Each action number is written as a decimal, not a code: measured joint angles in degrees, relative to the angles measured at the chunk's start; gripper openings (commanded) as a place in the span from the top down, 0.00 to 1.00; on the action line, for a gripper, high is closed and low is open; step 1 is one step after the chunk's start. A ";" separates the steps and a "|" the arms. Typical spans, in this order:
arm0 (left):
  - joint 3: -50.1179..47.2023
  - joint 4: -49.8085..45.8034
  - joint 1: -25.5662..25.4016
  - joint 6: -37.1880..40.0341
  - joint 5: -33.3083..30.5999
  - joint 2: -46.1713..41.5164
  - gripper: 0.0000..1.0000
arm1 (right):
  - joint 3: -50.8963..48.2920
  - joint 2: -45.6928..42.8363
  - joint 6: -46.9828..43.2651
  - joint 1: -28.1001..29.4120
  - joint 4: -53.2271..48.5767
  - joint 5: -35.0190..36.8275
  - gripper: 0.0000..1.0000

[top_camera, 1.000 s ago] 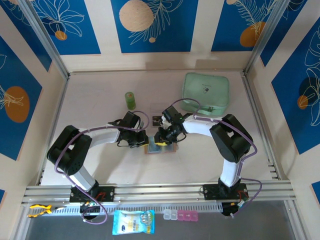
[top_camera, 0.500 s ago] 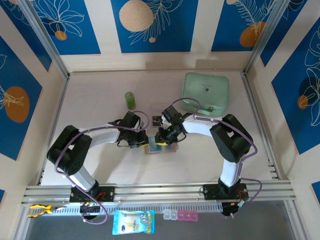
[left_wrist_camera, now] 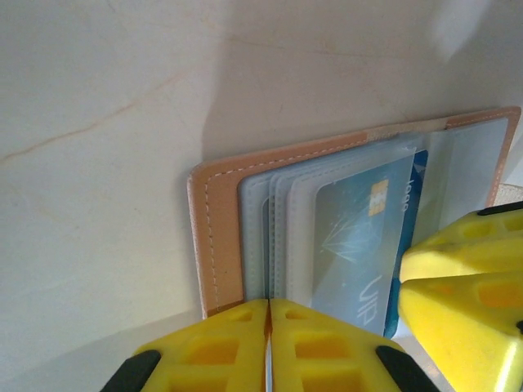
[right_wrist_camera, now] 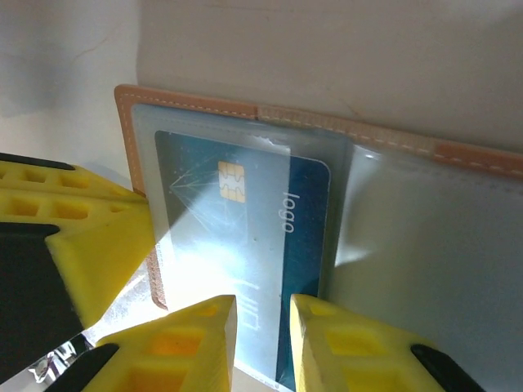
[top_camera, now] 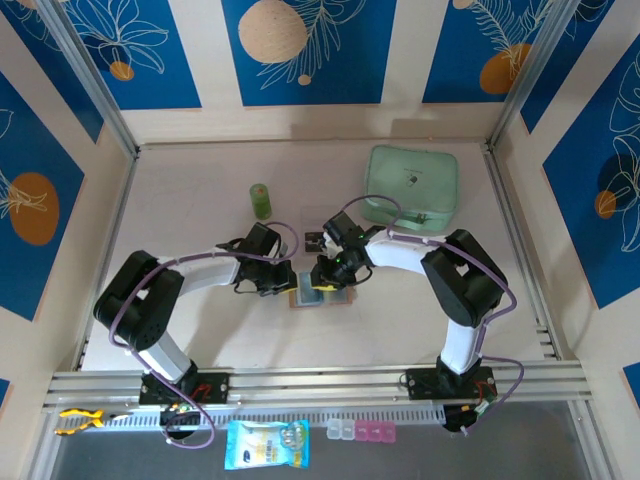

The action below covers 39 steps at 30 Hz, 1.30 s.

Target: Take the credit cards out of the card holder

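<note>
Jaws of your left claw (left_wrist_camera: pixel 268 312) were nearly closed, with only a slight gap between the yellow tips. Those tips sat right at the near edge of the holder (left_wrist_camera: pixel 219 237), which lay open on the table (left_wrist_camera: pixel 98 163). Whether they nipped a leaf of it, you could not have told from the wrist view. Just left of the tips ran the tan stitched rim. Next came a stack of clear sleeves (left_wrist_camera: pixel 260 237) fanned off to the claw's right. The topmost sleeve held a blue card (left_wrist_camera: pixel 359 229) with a gold chip, lying flat. Close on that claw's right stood your right claw (right_wrist_camera: pixel 261 304).

You had its jaws narrow, with a slim gap between the tips, and the near edge of the sleeved card showed in that gap. Whether the pads gripped it or only rested on it could not be told. Ahead of this claw the card ran up to the holder's far stitched rim, with the chip to the left and the word "logo" to the right. Further right lay the holder's other panel, under cloudy plastic. To the left, a finger of the left claw lay against the holder's edge.

Seen from above, both claws hung over the holder. Well beyond the right claw sat a mint pouch (top_camera: pixel 411 187), and beyond the left claw a green cylinder (top_camera: pixel 260 200) stood upright.
</note>
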 measured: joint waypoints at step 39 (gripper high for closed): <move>6.32 -5.14 -4.17 0.85 -0.61 3.43 1.00 | -4.92 -5.66 0.79 -4.26 3.80 -3.04 0.74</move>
